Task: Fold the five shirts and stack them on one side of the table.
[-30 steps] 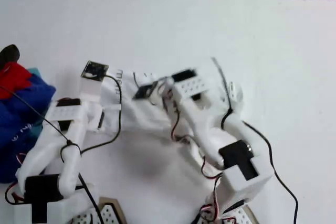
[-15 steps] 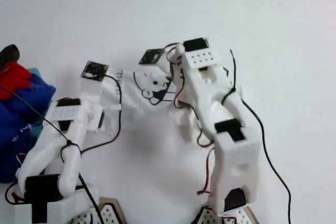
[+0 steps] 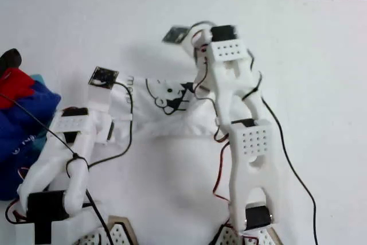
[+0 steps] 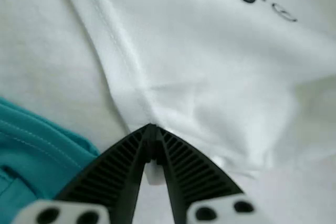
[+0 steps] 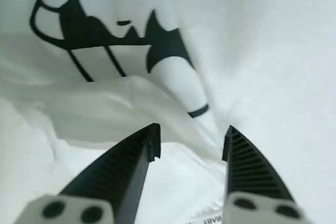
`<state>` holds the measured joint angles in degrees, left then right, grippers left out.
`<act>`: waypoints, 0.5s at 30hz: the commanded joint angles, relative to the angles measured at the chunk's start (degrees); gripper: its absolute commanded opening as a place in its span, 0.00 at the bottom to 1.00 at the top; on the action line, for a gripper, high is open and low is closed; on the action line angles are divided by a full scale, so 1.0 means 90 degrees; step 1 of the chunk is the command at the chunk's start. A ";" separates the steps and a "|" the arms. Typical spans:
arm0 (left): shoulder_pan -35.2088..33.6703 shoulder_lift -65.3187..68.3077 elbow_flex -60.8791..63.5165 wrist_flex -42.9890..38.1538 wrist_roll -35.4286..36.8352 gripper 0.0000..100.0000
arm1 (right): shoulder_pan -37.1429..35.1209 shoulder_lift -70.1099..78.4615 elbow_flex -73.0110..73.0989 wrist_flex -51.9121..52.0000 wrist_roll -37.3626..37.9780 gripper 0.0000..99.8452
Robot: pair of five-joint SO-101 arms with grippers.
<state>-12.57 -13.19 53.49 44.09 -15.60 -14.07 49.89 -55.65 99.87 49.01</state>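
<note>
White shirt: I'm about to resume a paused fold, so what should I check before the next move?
1. Left hand shut on the white shirt: ok, it pinches the edge.
2. Right hand open: ok, fingers apart, holding nothing.
3. Right hand touching the cloth: cannot tell.
4. White shirt spread flat: not ok, it is creased and bunched near the right hand.
5. Bare table beyond the shirt: ok.
6. Coloured shirts folded: not ok, they lie heaped at the table's edge.
</note>
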 commanded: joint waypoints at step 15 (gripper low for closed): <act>-0.0049 -0.0176 0.0015 -0.0078 0.0010 0.03 | -0.0679 -0.3111 0.3604 -0.0073 -0.0596 0.02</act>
<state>-12.57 -13.19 53.49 44.09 -15.60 -16.97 29.14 -32.09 99.96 44.00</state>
